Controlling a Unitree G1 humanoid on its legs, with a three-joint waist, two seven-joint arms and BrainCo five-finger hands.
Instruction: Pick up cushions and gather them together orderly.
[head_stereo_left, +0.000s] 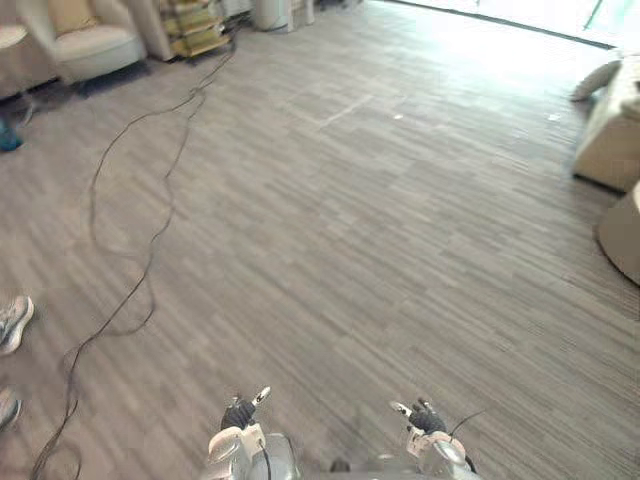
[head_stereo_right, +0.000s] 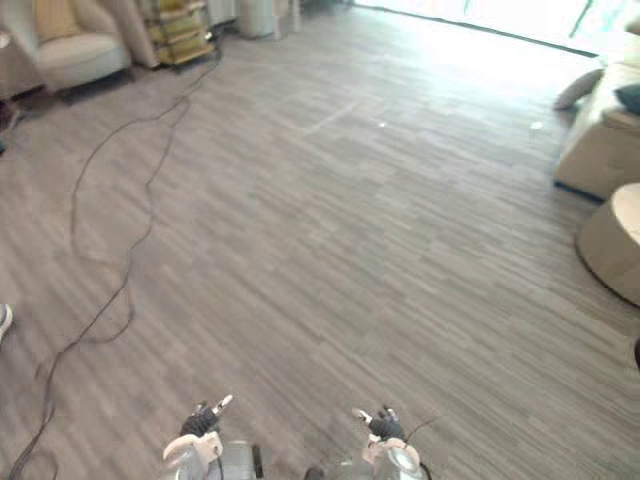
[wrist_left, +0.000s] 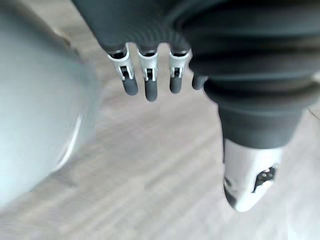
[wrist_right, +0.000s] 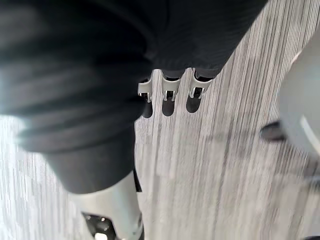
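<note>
Bright daylight glare on far floor (head_stereo_left: 350, 230); near part evenly lit, dimmer.

Grey wood-grain floor (head_stereo_left: 380, 220) stretches ahead of both hands. Far ahead of the left hand (head_stereo_left: 240, 412) and off to its left stands a cream armchair (head_stereo_left: 95, 48), with a yellow shelf rack (head_stereo_left: 195, 28) just beside it and a pale bin (head_stereo_left: 270, 12) past that. Out to that hand's left lies a person's shoe (head_stereo_left: 14, 322) — a second shoe (head_stereo_left: 6, 408) sits nearer. Ahead and right of the right hand (head_stereo_left: 425, 416) is a beige sofa (head_stereo_left: 608, 145), with a round pouf (head_stereo_left: 625, 232) closer in — both well apart from the hand.
</note>
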